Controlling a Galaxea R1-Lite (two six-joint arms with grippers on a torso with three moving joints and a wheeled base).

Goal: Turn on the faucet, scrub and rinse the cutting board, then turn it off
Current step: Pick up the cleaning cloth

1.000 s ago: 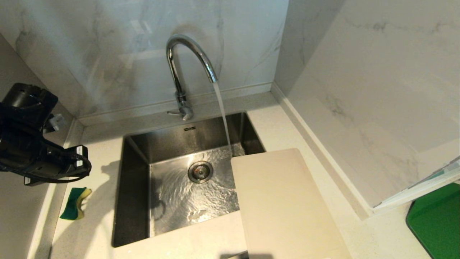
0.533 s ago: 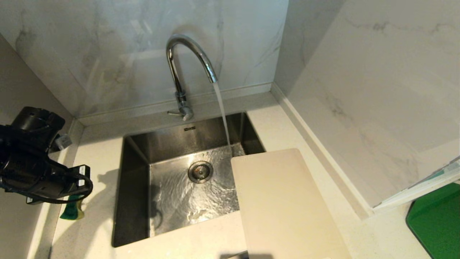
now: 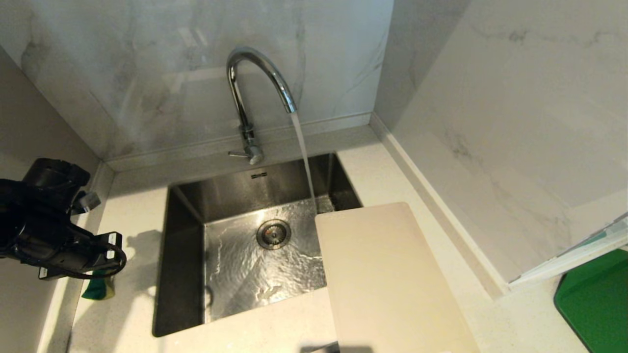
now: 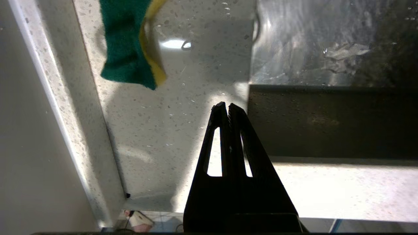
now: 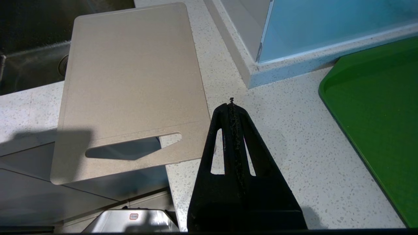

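The chrome faucet (image 3: 255, 83) pours a stream of water (image 3: 304, 152) into the steel sink (image 3: 186, 206); its thin lever (image 3: 238, 154) sticks out at the base. The cream cutting board (image 3: 387, 279) lies dry on the counter right of the sink, one corner over the basin. Its slot-handle end (image 5: 130, 148) hangs past the counter's front edge. My left arm (image 3: 54, 240) hovers over the counter left of the sink. Its gripper (image 4: 225, 106) is shut and empty, a short way from a green-and-yellow sponge (image 4: 130, 42). My right gripper (image 5: 231, 104) is shut and empty beside the board's handle end.
The sponge (image 3: 98, 290) lies between the left wall and the sink, partly hidden under my left arm. A dark green flat board (image 3: 598, 299) sits at the far right. Marble walls close in the back and right. A raised ledge (image 5: 248, 71) borders the counter.
My left arm has come down toward the counter and now covers the top of the sponge. Water keeps running; the cutting board has not moved.
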